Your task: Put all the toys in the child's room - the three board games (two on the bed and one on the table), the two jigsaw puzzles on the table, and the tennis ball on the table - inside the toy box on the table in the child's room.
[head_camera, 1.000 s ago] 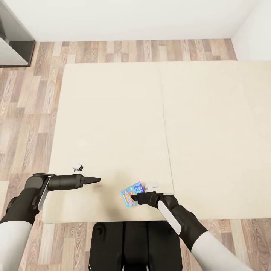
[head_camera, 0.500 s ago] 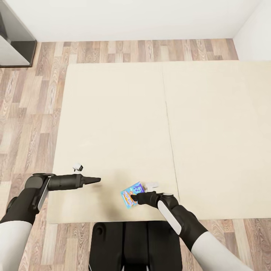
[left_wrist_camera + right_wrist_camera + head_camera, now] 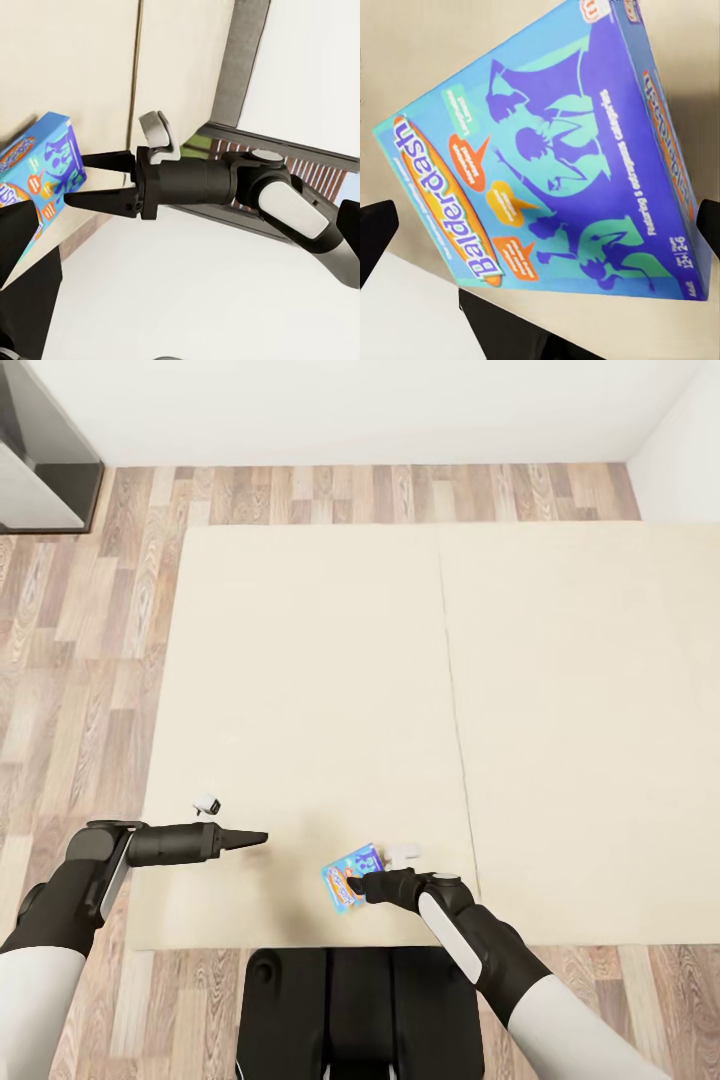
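Gripping the small blue board game (image 3: 349, 876) in the right gripper (image 3: 362, 884), jaws closing on its 4 o'clock edge, box over the bed (image 3: 300, 660), long axis running 7 to 1. Idling at 9 o'clock: left gripper (image 3: 258, 840), wide open, holding nothing.

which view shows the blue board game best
The right wrist view: the blue board game spans most of that picture, its Balderdash title readable. The head view shows it small at the right gripper over the bed. The left wrist view catches part of it at the picture's edge.
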Tool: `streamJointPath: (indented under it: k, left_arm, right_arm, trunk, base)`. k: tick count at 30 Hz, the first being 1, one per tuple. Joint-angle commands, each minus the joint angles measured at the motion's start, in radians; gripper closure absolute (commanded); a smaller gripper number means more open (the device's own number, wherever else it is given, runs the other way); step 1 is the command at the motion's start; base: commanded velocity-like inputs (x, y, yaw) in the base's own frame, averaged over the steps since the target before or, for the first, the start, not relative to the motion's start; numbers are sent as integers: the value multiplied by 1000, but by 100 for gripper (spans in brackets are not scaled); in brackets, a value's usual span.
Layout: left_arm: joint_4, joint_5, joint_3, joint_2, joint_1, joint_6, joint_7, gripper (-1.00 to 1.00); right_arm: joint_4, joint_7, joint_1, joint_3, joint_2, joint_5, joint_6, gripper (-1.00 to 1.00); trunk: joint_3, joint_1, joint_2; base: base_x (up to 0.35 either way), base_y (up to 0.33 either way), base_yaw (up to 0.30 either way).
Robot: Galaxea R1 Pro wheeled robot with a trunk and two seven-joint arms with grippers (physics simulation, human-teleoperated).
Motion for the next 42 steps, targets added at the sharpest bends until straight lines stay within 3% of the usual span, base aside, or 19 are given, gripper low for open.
streamJointPath:
  k: [1,42]
  left_arm:
    - [-1,-4,0,0,0,11,-5,-100]
    - [-1,-4,0,0,0,11,-5,-100]
  right_arm:
    - [-1,0,0,0,0,-1,4,-100]
    - [0,0,0,0,0,-1,4,-100]
  trunk:
    - [-2,1,-2]
    - [-4,1,-2]
  base:
    - [0,0,125]
    - [0,53,6]
